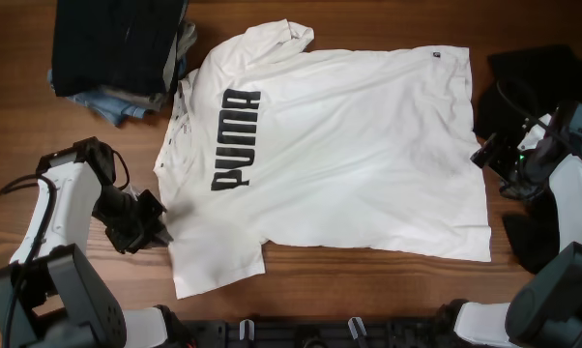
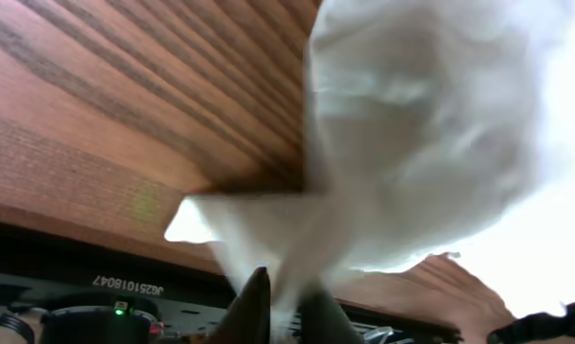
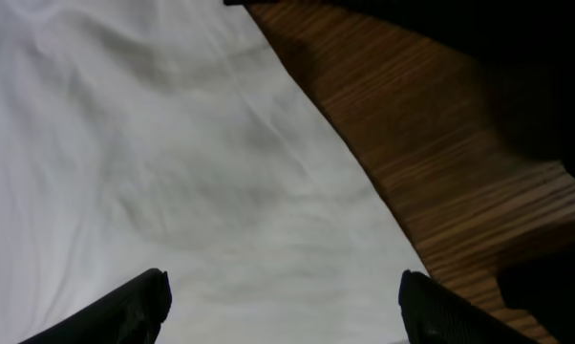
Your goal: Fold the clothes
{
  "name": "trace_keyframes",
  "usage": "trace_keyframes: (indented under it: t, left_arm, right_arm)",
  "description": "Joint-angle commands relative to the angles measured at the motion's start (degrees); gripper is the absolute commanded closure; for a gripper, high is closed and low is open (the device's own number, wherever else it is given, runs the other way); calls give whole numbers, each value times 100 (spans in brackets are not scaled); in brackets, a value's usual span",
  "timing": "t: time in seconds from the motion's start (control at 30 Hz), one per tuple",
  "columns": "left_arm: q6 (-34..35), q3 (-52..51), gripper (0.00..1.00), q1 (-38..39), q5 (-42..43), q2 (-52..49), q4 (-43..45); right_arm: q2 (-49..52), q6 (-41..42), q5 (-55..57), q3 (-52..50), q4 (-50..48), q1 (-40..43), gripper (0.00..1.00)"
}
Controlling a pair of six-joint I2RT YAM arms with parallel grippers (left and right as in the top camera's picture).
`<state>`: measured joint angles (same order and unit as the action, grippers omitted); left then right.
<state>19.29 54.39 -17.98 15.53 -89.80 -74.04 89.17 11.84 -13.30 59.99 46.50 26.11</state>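
Observation:
The white T-shirt [image 1: 349, 145] with black "PUMA" lettering lies spread flat on the wooden table, neck to the left, hem to the right. My left gripper [image 1: 160, 230] is at the shirt's near-left sleeve edge and is shut on a pinch of the white cloth [image 2: 383, 143], which rises from between the fingers [image 2: 286, 308]. My right gripper [image 1: 489, 155] is at the shirt's right hem, open, its two fingers wide apart [image 3: 278, 306] above the white fabric [image 3: 173, 162].
A stack of dark and blue folded clothes [image 1: 122, 48] sits at the back left. Dark garments [image 1: 538, 77] lie at the right edge, one more near the front right [image 1: 528, 242]. The table's front edge runs below the shirt.

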Motion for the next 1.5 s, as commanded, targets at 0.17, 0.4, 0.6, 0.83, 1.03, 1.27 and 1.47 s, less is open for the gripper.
trace_keyframes:
  t: [0.17,0.4,0.6,0.83,1.03,1.27,1.47]
  left_arm:
    - [68,76,39,-35,-59,120,142]
    - [66,114,40,-35,-59,120,669]
    - [46,116,39,-35,-59,120,1283]
    - [-588,114,35,-24,-59,118,2889]
    - [-1545,114,41,-24,-168,-20,3423]
    - [-1978,114,52,-13,-46,-743,3947]
    - [-1971,114,65,-13,293,-1370,4487]
  right_arm:
    - [63,535,-216,-1355,-48,-33,64]
    - [61,2293,1847,-1873,201,219,92]
    - [61,1963,2041,-1320,787,243,90]
    - [-17,586,732,-81,1016,243,65]
    - [-127,109,-682,107,927,229,55]
    - [-127,17,-669,107,844,229,53]
    - [-127,17,-667,103,662,232,52]
